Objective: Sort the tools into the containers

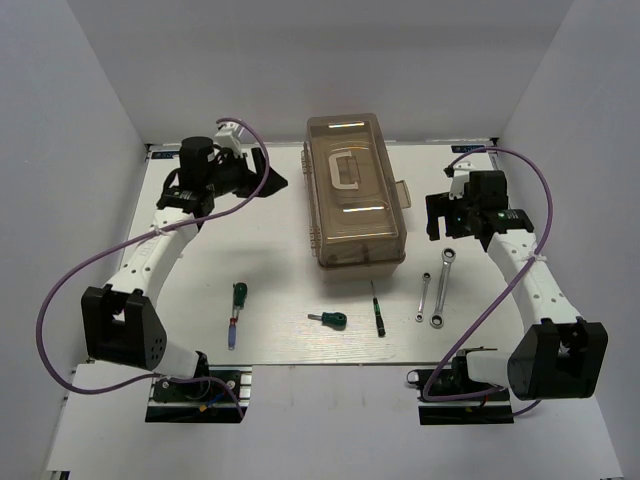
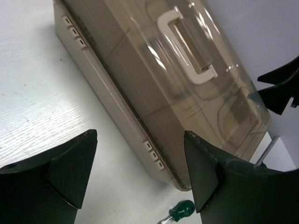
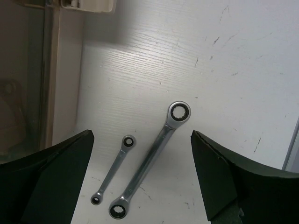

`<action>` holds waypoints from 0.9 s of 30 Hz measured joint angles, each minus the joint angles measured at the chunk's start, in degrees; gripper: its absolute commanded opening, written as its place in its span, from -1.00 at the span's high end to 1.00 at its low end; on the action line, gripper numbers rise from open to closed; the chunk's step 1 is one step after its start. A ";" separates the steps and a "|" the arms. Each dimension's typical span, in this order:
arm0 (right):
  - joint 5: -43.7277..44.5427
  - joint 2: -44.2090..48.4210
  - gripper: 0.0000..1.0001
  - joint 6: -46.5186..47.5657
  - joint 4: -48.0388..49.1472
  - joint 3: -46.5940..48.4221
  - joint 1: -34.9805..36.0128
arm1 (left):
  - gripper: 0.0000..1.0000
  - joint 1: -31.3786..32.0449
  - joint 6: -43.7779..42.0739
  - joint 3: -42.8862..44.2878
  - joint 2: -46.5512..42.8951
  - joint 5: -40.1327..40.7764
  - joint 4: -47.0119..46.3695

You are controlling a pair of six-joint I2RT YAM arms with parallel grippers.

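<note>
Honestly, my left gripper (image 2: pixel 139 135) and right gripper (image 3: pixel 141 135) gape wide, empty, and those two silver wrenches (image 3: pixel 152 175) lying flat under the right could skid, plus the brown-lidded beige plastic toolbox (image 1: pixel 355 190) looks shut.

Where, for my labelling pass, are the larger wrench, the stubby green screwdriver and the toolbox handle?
larger wrench (image 3: pixel 149 161): right wrist view, middle of its shaft.
stubby green screwdriver (image 1: pixel 330 320): top external view, green handle where it meets the shaft.
toolbox handle (image 2: pixel 180 50): left wrist view, beige long side.
</note>
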State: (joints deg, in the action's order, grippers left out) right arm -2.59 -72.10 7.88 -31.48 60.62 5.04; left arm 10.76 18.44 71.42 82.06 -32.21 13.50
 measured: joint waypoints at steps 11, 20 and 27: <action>-2.86 -0.02 -0.78 1.84 2.38 1.22 0.00 | -0.66 3.41 -1.18 0.26 1.09 0.63 1.70; -9.66 0.33 0.98 6.29 6.43 1.18 0.02 | 0.09 4.63 -1.40 0.26 1.11 2.62 2.10; -10.93 -0.55 -0.02 6.01 6.25 5.81 0.02 | 0.00 5.09 -1.81 0.31 1.27 3.06 2.40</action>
State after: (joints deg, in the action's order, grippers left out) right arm -13.52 -72.64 13.89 -25.23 66.43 5.06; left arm 15.86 16.62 71.72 83.33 -29.15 15.90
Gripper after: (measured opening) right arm 0.474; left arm 0.306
